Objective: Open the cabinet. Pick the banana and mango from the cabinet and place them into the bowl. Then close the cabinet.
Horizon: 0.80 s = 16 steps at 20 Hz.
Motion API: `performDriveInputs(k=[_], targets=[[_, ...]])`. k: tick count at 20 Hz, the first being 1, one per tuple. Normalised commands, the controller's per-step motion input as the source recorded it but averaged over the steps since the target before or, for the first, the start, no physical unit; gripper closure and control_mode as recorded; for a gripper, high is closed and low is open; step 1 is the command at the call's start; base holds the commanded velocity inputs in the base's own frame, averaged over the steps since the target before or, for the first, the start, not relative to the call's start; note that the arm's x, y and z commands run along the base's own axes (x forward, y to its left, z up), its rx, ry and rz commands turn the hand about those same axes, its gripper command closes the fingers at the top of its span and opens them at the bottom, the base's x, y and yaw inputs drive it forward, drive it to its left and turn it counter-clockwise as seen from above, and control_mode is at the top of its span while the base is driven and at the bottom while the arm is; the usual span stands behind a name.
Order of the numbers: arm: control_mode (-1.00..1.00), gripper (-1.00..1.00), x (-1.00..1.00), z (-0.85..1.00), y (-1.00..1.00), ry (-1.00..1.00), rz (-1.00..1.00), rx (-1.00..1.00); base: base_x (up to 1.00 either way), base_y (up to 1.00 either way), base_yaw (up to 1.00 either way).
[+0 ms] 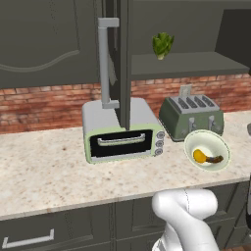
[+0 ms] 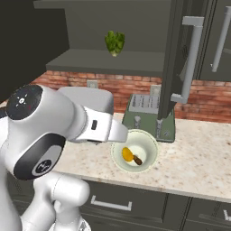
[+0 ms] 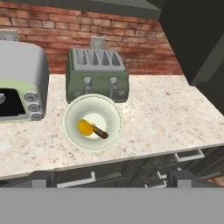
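The cabinet stands open. One door swings out edge-on, its grey bar handle facing me. On the counter the cream-green bowl holds the yellow-orange mango and the dark banana, lying side by side. My gripper hangs above and in front of the bowl, open, with nothing between its fingers.
A green lettuce head sits on the cabinet shelf. The dark green toaster stands just behind the bowl, and a toaster oven is to its left under the open door. A brick wall backs the counter.
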Motion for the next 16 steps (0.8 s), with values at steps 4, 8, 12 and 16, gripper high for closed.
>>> performDriveInputs(k=[4,8,12,16], targets=[[-1.0,-1.0,-0.38,0.21,-0.01,0.0,0.0,0.0,0.0,0.0,0.0],[-1.0,-1.0,-0.43,0.04,-0.15,0.0,0.02,0.0,0.0,0.0,0.0],[-1.0,-1.0,-0.21,0.0,-0.23,-0.07,0.03,0.0,0.0,0.0,0.0],[-1.0,-1.0,-0.01,0.0,-0.29,-0.2,0.05,0.0,0.0,0.0,0.0]])
